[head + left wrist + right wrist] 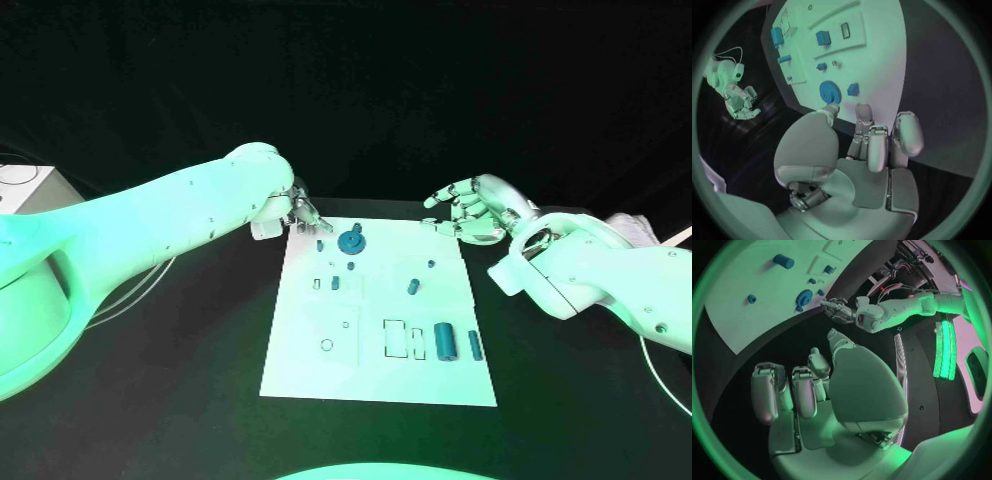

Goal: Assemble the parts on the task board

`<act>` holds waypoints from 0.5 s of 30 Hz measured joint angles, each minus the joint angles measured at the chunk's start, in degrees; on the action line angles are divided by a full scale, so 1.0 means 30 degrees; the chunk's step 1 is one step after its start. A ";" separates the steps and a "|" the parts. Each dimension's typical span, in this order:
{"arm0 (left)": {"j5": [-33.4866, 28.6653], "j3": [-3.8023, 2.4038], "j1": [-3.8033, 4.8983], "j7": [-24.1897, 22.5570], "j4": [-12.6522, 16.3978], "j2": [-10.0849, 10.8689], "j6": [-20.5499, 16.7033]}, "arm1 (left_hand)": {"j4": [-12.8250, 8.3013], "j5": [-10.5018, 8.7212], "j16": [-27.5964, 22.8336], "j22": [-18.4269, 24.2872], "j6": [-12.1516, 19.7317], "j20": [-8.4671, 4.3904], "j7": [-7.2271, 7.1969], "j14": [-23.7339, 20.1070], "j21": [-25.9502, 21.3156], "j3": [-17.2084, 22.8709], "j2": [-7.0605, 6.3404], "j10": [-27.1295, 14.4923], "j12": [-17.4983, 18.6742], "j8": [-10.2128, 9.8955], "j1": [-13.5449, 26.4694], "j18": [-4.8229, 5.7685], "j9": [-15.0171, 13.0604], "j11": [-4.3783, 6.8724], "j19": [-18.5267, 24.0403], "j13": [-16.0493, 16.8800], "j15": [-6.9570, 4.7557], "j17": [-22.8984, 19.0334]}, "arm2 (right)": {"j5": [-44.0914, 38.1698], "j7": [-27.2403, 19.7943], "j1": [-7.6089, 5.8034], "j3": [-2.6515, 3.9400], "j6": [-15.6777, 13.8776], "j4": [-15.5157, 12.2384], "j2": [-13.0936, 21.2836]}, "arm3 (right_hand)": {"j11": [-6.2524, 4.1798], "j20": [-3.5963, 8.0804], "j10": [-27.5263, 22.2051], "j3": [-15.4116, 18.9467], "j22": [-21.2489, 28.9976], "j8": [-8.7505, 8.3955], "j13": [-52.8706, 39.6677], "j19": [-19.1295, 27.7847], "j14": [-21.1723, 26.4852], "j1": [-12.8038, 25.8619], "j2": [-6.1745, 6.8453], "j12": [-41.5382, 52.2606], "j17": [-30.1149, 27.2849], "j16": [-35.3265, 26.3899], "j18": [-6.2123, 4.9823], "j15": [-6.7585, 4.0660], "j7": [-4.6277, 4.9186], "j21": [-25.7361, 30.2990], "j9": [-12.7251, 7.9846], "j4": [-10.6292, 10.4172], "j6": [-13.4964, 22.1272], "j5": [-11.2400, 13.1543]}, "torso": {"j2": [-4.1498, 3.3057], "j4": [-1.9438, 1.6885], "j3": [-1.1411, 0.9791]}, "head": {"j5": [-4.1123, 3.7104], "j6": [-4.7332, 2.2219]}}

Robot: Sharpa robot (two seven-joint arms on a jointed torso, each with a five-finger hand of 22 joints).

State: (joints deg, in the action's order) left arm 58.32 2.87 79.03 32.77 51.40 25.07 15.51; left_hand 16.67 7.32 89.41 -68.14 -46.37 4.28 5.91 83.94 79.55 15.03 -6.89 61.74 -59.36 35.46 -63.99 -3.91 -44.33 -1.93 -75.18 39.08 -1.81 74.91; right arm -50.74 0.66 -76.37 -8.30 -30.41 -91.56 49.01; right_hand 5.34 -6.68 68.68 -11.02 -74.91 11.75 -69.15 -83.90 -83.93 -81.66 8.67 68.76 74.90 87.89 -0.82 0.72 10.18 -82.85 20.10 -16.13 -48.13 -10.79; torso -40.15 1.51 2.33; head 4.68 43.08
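Observation:
The white task board [378, 372] lies in the middle of the black table. A blue gear [352, 241] stands near its far edge, with a small blue piece [320, 244] beside it. Two blue cylinders [446, 340] lie near the board's right side, and small blue parts [413, 287] sit mid-board. My left hand [296, 210] hovers at the board's far left corner, fingers apart and holding nothing. In the left wrist view its fingertips [831, 107] are just short of the gear [831, 91]. My right hand [469, 210] hangs off the far right corner, fingers loosely bent and empty.
A pale box [29, 190] stands at the table's far left with cables by it. Outlined slots [394, 338] and a small ring [326, 345] mark the board's near half. Bare black table [173, 350] lies on both sides of the board.

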 measured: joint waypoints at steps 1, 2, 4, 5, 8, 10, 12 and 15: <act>-0.0009 0.0031 -0.0006 -0.0015 -0.0076 -0.0035 0.0049 | 0.0000 0.0000 0.0000 0.0000 0.0000 0.0012 0.0000 0.0000 0.0000 0.0000 0.0000 -0.0007 0.0000 0.0000 0.0000 -0.0001 0.0000 -0.0006 0.0012 -0.0004 0.0000 0.0001 | 0.0002 -0.0009 0.0000 0.0000 -0.0010 0.0000 -0.0003 | 0.0000 0.0000 0.0000 0.0000 0.0000 0.0000 0.0000 0.0000 0.0000 0.0000 0.0000 0.0000 0.0000 0.0000 0.0000 0.0000 0.0000 0.0000 0.0000 0.0000 0.0000 0.0000 | 0.0002 -0.0002 0.0000 | -0.0002 0.0013; -0.0020 0.0066 -0.0014 -0.0032 -0.0177 -0.0076 0.0112 | 0.0000 0.0000 0.0000 0.0000 0.0000 0.0012 0.0000 0.0000 0.0000 0.0000 0.0000 -0.0007 0.0000 0.0000 0.0000 0.0001 0.0002 -0.0006 0.0012 -0.0005 0.0000 0.0001 | 0.0005 -0.0020 0.0000 0.0000 -0.0020 -0.0001 -0.0004 | 0.0000 0.0000 0.0000 0.0000 0.0000 0.0000 0.0000 0.0000 0.0000 0.0000 0.0000 0.0000 0.0000 0.0000 0.0000 0.0000 0.0000 0.0000 0.0000 0.0000 0.0000 0.0000 | 0.0005 -0.0005 0.0000 | -0.0004 0.0027; -0.0038 0.0110 -0.0026 -0.0053 -0.0320 -0.0123 0.0201 | 0.0000 0.0000 0.0000 -0.0001 0.0000 0.0011 0.0000 0.0000 0.0000 0.0000 0.0000 -0.0006 0.0000 0.0000 0.0001 0.0001 0.0029 -0.0006 0.0012 -0.0004 0.0000 0.0001 | 0.0009 -0.0031 -0.0001 0.0000 -0.0033 -0.0002 -0.0007 | 0.0000 0.0000 0.0000 0.0000 0.0001 0.0000 0.0000 0.0000 0.0000 0.0000 0.0000 0.0000 0.0000 0.0000 0.0000 0.0000 0.0000 0.0000 0.0000 0.0000 -0.0001 0.0001 | 0.0007 -0.0016 0.0000 | -0.0005 0.0053; -0.0048 0.0126 -0.0032 -0.0063 -0.0381 -0.0135 0.0244 | 0.0000 0.0000 0.0000 0.0000 0.0000 0.0012 0.0000 0.0000 0.0000 0.0000 0.0000 -0.0007 0.0000 0.0000 0.0000 0.0000 0.0029 -0.0006 0.0012 -0.0004 0.0000 0.0001 | 0.0011 -0.0037 -0.0002 0.0000 -0.0038 -0.0003 -0.0009 | 0.0000 0.0000 0.0001 -0.0028 0.0001 0.0000 0.0015 0.0000 0.0000 0.0000 0.0000 0.0000 0.0000 0.0000 -0.0001 0.0000 0.0000 0.0000 -0.0008 -0.0028 -0.0001 0.0001 | 0.0007 -0.0027 0.0000 | -0.0007 0.0059; -0.0089 0.0169 -0.0049 -0.0089 -0.0544 -0.0146 0.0379 | 0.0000 0.0000 0.0000 -0.0001 0.0000 0.0012 0.0000 0.0000 0.0001 0.0000 0.0000 -0.0006 0.0000 0.0000 0.0000 0.0000 0.0029 -0.0006 0.0012 -0.0004 -0.0001 0.0000 | 0.0016 -0.0053 -0.0003 0.0000 -0.0054 -0.0010 -0.0018 | 0.0001 0.0000 0.0001 -0.0053 0.0001 0.0000 0.0025 0.0000 0.0000 0.0000 0.0000 0.0000 -0.0001 0.0000 0.0000 0.0000 0.0000 0.0000 -0.0018 -0.0054 -0.0001 0.0001 | 0.0015 -0.0033 0.0000 | -0.0015 0.0071; -0.0117 0.0183 -0.0056 -0.0102 -0.0621 -0.0150 0.0470 | 0.0000 0.0000 0.0000 -0.0001 0.0000 0.0011 -0.0001 0.0000 0.0001 0.0000 0.0000 -0.0006 0.0000 0.0000 0.0000 0.0000 0.0029 -0.0006 0.0012 -0.0004 0.0000 0.0000 | 0.0019 -0.0062 -0.0003 0.0000 -0.0065 -0.0013 -0.0018 | 0.0001 0.0000 0.0001 -0.0053 0.0002 0.0000 0.0025 0.0000 0.0000 0.0000 0.0000 0.0000 -0.0001 0.0000 -0.0001 0.0000 -0.0001 0.0000 -0.0018 -0.0054 -0.0001 0.0001 | 0.0018 -0.0031 -0.0005 | 0.0000 0.0081; -0.0144 0.0193 -0.0058 -0.0113 -0.0671 -0.0158 0.0547 | 0.0009 0.0000 0.0000 0.0002 0.0000 0.0011 -0.0001 0.0000 0.0000 0.0009 0.0000 -0.0005 0.0000 0.0000 0.0000 0.0000 0.0041 -0.0005 0.0012 -0.0019 -0.0001 0.0000 | 0.0022 -0.0067 -0.0003 0.0000 -0.0075 -0.0013 -0.0017 | 0.0001 0.0000 0.0001 -0.0053 -0.0010 0.0000 0.0025 0.0000 0.0000 0.0000 0.0000 0.0000 -0.0001 0.0000 0.0001 0.0000 -0.0001 0.0000 -0.0018 -0.0054 -0.0001 0.0002 | 0.0024 -0.0027 -0.0013 | 0.0015 0.0095; -0.0195 0.0211 -0.0066 -0.0134 -0.0746 -0.0180 0.0672 | 0.0057 -0.0001 0.0000 0.0019 0.0000 0.0011 -0.0001 0.0000 0.0000 0.0056 0.0000 -0.0005 0.0000 0.0000 0.0001 0.0000 0.0062 -0.0005 0.0012 -0.0049 -0.0001 -0.0001 | 0.0026 -0.0075 -0.0003 0.0000 -0.0088 -0.0013 -0.0017 | 0.0001 0.0000 0.0002 -0.0053 -0.0014 0.0000 0.0025 0.0000 0.0000 0.0000 0.0000 0.0000 0.0008 0.0000 -0.0001 0.0000 -0.0001 0.0000 -0.0017 -0.0054 -0.0002 0.0002 | 0.0029 -0.0027 -0.0013 | 0.0026 0.0110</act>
State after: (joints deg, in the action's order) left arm 57.74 3.51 78.83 32.37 49.16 24.53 17.53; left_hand 16.84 7.32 89.41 -68.08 -46.37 4.32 5.91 83.94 79.55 15.19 -6.88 61.73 -59.36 35.46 -63.99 -3.91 -44.14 -1.95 -75.14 38.94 -1.82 74.91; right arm -50.66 0.43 -76.38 -8.30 -30.68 -91.60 48.96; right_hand 5.34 -6.68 68.68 -11.18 -74.95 11.75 -69.07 -83.90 -83.93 -81.66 8.67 68.76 74.93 87.89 -0.82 0.72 10.18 -82.86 20.05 -16.29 -48.14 -10.79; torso -40.06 1.42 2.30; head 4.76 43.41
